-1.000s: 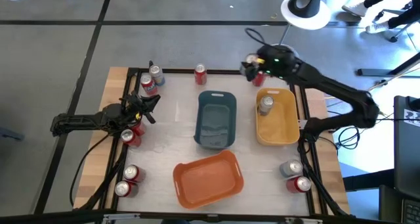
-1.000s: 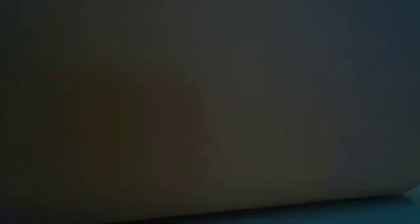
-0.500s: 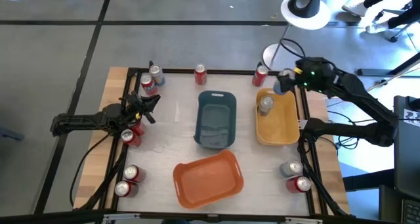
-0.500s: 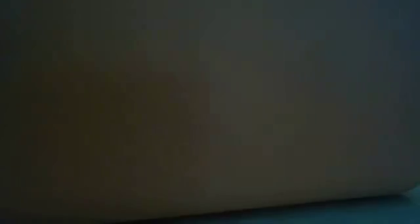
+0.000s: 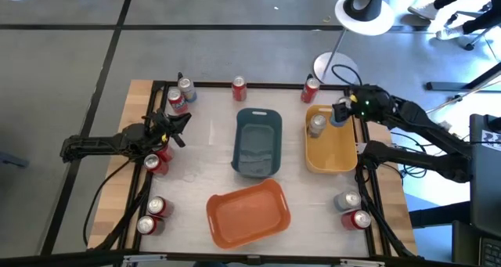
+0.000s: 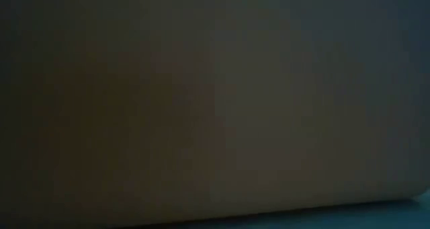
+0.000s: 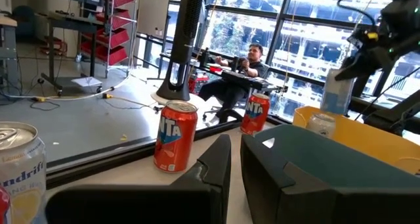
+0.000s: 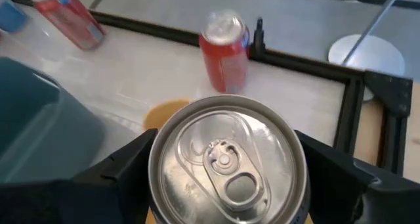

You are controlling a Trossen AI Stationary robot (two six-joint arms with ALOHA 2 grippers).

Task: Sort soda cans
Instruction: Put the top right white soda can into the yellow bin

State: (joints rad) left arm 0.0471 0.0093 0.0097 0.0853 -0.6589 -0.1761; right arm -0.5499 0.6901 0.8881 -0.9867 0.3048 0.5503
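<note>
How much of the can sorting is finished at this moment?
Done: one silver can sits in the yellow bin. In hand: the right gripper holds a second silver can above that bin. Left: the blue bin and orange bin look empty; the remaining cans stand around the table edges. The left gripper waits.

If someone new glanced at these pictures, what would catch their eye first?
Probably the right gripper, its jaws shut on a silver can above the far end of the yellow bin, where another silver can already sits. Next, the empty blue bin at centre and the orange bin at the near edge.
</note>
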